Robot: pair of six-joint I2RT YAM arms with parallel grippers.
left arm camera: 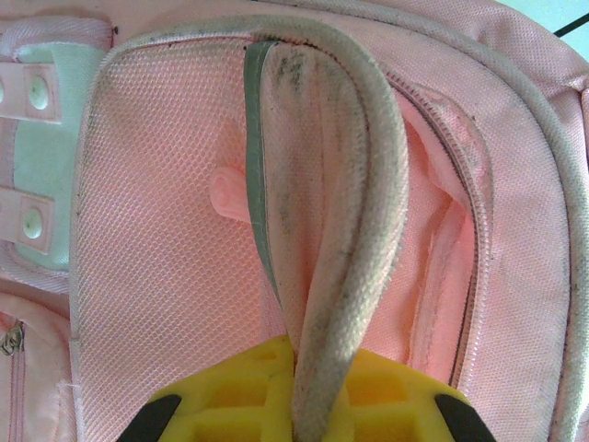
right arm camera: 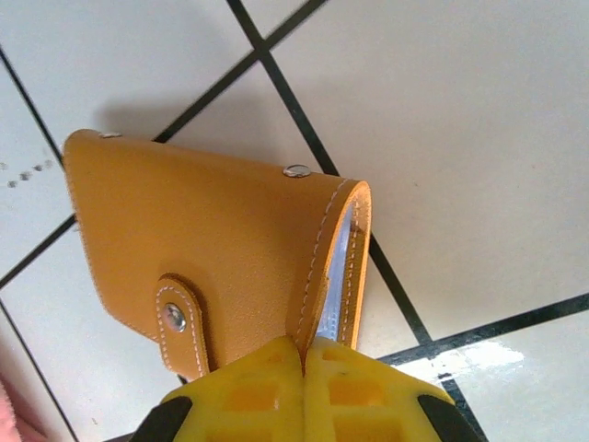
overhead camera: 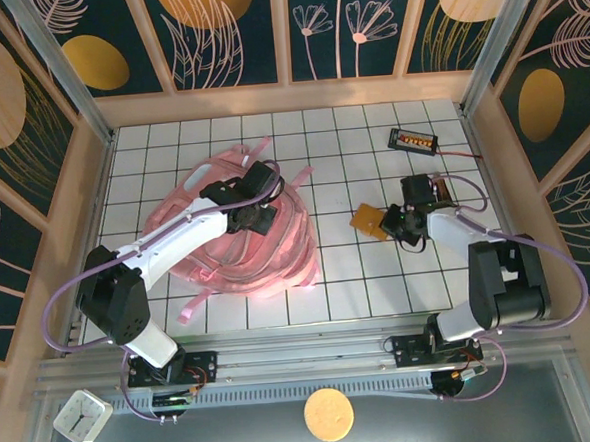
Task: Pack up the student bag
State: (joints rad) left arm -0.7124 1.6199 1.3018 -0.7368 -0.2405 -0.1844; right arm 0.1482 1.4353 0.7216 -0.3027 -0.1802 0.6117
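Note:
The pink student bag (overhead camera: 239, 252) lies on the left half of the tiled table. My left gripper (overhead camera: 257, 205) hovers over the bag's top and is shut on the grubby piped rim (left arm camera: 368, 230) of its opened compartment. The yellow pads (left arm camera: 230, 396) pinch that rim, and pink mesh lining (left arm camera: 156, 230) shows inside. Right of the bag, a tan leather case (overhead camera: 366, 220) with a snap strap lies on the tiles. My right gripper (overhead camera: 388, 221) is shut on one edge of the case (right arm camera: 202, 239), with its pads (right arm camera: 368, 391) pressed together on the stitched flap.
A black device with an orange display (overhead camera: 413, 139) and a cable lies at the back right. A white clock (overhead camera: 82, 415) and an orange disc (overhead camera: 329, 414) sit on the near ledge. Wooden walls enclose the table (overhead camera: 379, 286).

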